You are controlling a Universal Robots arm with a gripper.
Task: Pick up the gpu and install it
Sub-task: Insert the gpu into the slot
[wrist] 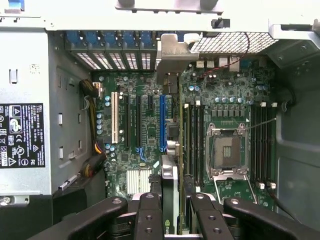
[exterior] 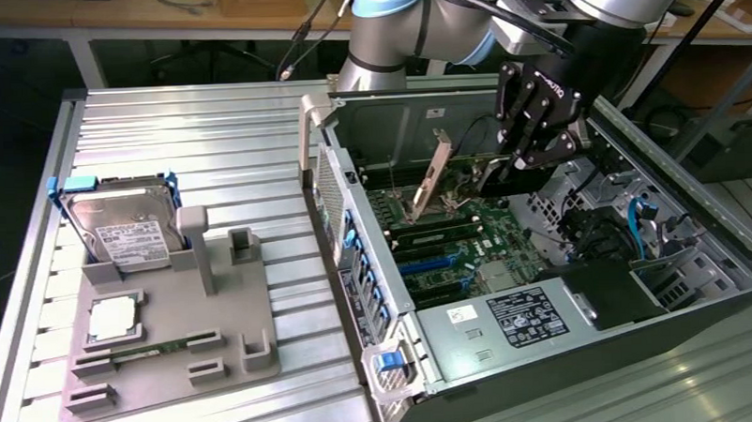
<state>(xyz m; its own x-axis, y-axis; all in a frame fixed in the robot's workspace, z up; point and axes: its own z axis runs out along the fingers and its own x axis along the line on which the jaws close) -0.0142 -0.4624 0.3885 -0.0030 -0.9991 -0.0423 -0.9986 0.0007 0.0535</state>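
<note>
Silver metal forms the long narrow bracket at one end of the gpu; the rest of it is seen as a thin, flat, dark card. One gpu is counted, and one gripper. The card is clamped between the gripper's black fingers, which are closed on the part away from the bracket, so the bracket is carried out ahead of the hand. The gpu is held tilted inside the one open computer case, on the exterior view's right, with the bracket's lower end close above the green motherboard. Whether it touches the board cannot be told. In the wrist view the card's edge is seen just beside the long blue slot. One labelled power supply is seen at the case's near end. Well apart, on the exterior view's left, one grey fixture is laid on the ridged metal table. On it are found one hard drive, one processor and one green memory stick.
</note>
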